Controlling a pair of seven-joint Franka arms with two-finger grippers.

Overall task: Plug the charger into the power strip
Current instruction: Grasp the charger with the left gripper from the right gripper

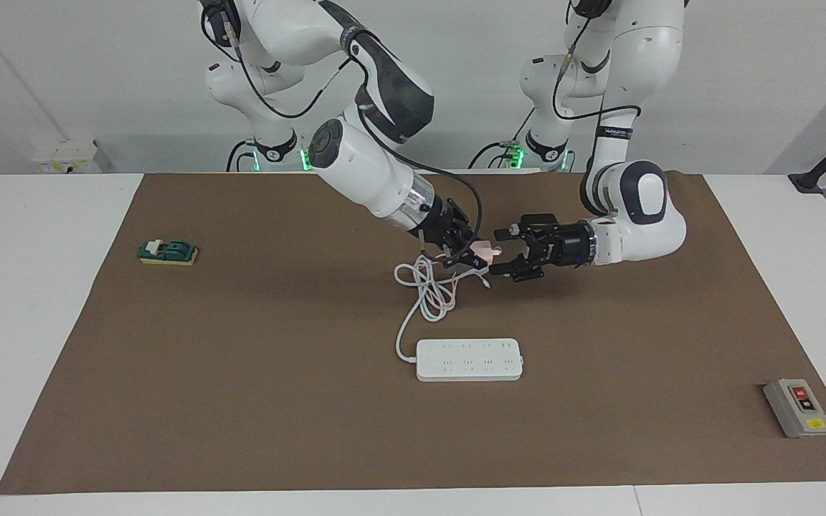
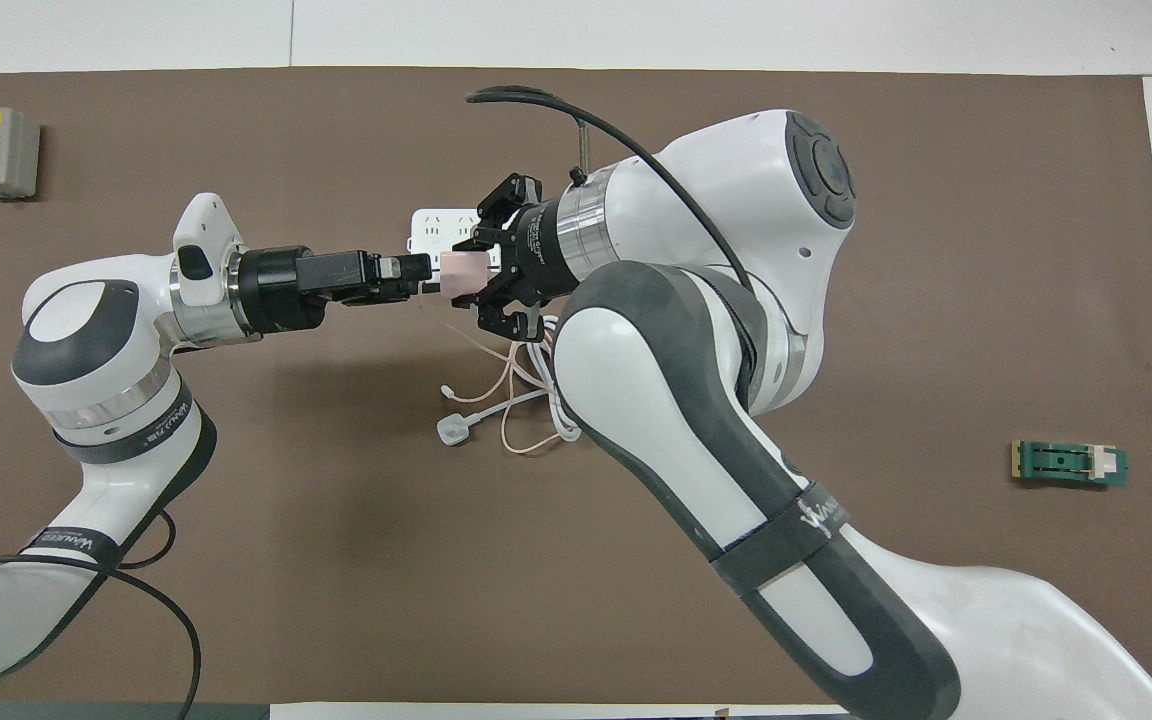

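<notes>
The right end effector (image 1: 472,255) grips the charger (image 1: 483,250) above the coiled cords (image 1: 429,287). The left end effector (image 1: 505,251), fingers spread wide, flanks the charger's free end. The power strip (image 1: 469,359) lies flat on the desk (image 1: 255,401), below both end effectors and farther from the robots.

My black right gripper (image 1: 472,256) holds a pale-pink charger (image 1: 481,250); my left gripper (image 1: 502,252) is black too. The power strip (image 1: 469,359) is white on the bench's brown mat (image 1: 241,373). A grey box (image 1: 797,408) carries a red switch and a yellow label.

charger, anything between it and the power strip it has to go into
Coiled cords lie between the charger, held up in the right claw, and the power strip.
</notes>
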